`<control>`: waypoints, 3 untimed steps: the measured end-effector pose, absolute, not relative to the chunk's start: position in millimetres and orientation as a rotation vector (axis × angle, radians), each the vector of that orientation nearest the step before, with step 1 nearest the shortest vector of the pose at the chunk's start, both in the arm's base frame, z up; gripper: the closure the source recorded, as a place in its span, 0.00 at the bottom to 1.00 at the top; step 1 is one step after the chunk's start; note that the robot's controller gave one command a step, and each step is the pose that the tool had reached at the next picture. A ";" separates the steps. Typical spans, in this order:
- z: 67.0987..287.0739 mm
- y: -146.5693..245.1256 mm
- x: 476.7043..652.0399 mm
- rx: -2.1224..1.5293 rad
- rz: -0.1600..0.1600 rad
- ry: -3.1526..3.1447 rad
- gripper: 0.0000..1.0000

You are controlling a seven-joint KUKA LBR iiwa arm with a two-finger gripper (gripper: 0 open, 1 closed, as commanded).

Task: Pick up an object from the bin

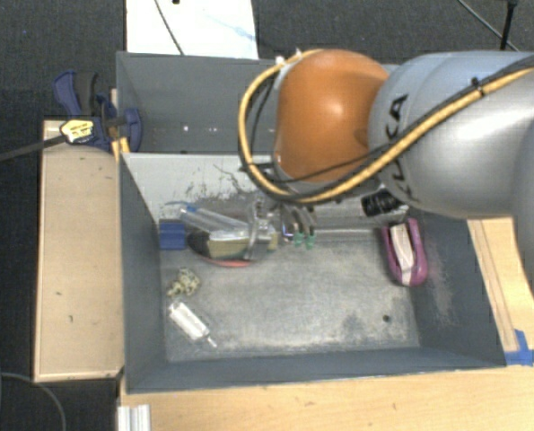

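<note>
Near the left wall of the bin [338,317], a blue block [170,234] sits by the far edge. A pale crumpled lump [184,283] and a small clear cylinder [188,320] lie apart from it, toward the near-left corner. None of these three looks to be at stake.

The risk is just to their right. A clear tube [205,215] lies against a dark olive piece with a red rim [217,246], and the two touch or nearly touch. The pincer [268,229] sits low under the orange wrist cover [325,115], right at the end of this pair. The olive piece is the thing nearest to it and is probably the one to be picked. Whether the pincer is released or clenched cannot be told from here.

With the pair packed so tightly, a grasp could catch both and drop one on lifting. It could also nudge the tube, which looks round enough to roll toward the blue block. The low, flat olive piece may slip out instead of seating.

Further right, a purple-pink oblong [403,251] lies near the right wall, below the arm. A sideways shift could brush it.
</note>
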State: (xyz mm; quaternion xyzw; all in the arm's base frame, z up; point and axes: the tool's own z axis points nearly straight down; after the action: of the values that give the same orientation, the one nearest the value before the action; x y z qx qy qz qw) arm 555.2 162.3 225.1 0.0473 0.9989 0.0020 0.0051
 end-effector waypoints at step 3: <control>88.1 150.7 567.3 0.141 0.006 3.140 1.00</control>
State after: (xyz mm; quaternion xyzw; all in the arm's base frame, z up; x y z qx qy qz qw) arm 567.3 150.7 88.1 0.0449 0.9990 0.0020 -0.0007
